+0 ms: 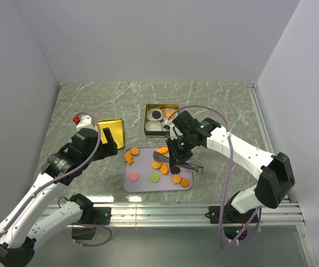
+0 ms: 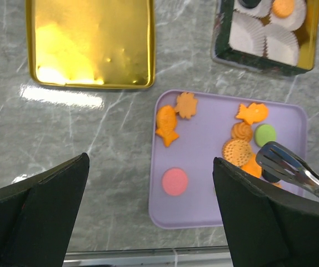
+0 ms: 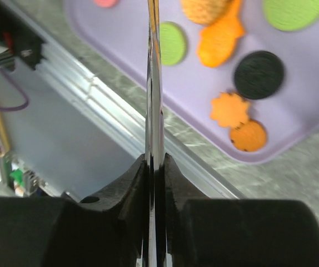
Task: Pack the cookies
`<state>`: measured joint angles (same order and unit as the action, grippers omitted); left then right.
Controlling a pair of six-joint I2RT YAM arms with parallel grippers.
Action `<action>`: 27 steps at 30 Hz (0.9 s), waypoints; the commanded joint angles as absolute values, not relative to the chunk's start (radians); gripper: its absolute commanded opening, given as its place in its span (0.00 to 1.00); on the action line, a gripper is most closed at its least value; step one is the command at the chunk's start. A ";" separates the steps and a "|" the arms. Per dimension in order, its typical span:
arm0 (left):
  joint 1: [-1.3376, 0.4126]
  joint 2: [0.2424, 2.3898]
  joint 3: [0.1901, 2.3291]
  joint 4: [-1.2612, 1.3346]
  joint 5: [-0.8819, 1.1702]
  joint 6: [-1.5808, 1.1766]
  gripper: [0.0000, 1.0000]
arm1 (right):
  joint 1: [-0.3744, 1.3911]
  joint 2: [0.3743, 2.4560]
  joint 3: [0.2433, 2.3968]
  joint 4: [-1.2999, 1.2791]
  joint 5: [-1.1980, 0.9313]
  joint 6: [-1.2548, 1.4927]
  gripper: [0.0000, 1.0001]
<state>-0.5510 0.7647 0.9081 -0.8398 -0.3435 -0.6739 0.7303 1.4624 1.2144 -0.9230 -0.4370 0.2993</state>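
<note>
Nearest, a metal rail (image 1: 165,210) along the near edge of the table (image 1: 93,100). Just past it, a purple tray (image 2: 209,128) carrying nearly all the cookies (image 2: 167,125): orange fish and flower shapes, a pink disc (image 2: 175,181), green discs, a black disc (image 3: 259,74). Over the tray's right half, the right gripper (image 1: 176,160), jaws pinched tight on the handle of metal tongs (image 2: 293,169); tips held up above the orange pieces, unclear whether gripping one. Left of the tray, the left gripper (image 1: 108,143), jaws spread wide, holding nothing. Farther back, a gold lid (image 2: 90,41) lying flat, and a tin (image 1: 162,105) lined with white paper cups (image 2: 276,41). Only two pieces visible in cups: a black cookie (image 1: 156,115) and an orange cookie (image 2: 283,6). Seemingly an early stage: two packed, the rest waiting on the tray, lid probably last.
</note>
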 commanded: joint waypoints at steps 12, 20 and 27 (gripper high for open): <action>-0.549 0.735 0.957 -0.779 -0.399 -0.627 0.99 | 0.759 1.465 1.255 -0.979 -0.304 0.313 0.38; -0.551 0.735 0.965 -0.764 -0.508 -0.572 0.99 | 0.810 1.525 1.279 -0.971 -0.287 0.321 0.43; -0.549 0.709 0.836 -0.678 -0.598 -0.514 1.00 | 0.822 1.569 1.288 -0.985 -0.229 0.331 0.48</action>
<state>-0.5510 0.7280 0.8963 -0.7376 -0.5327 -0.5602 0.8143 1.5627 1.2404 -0.9730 -0.2703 0.3218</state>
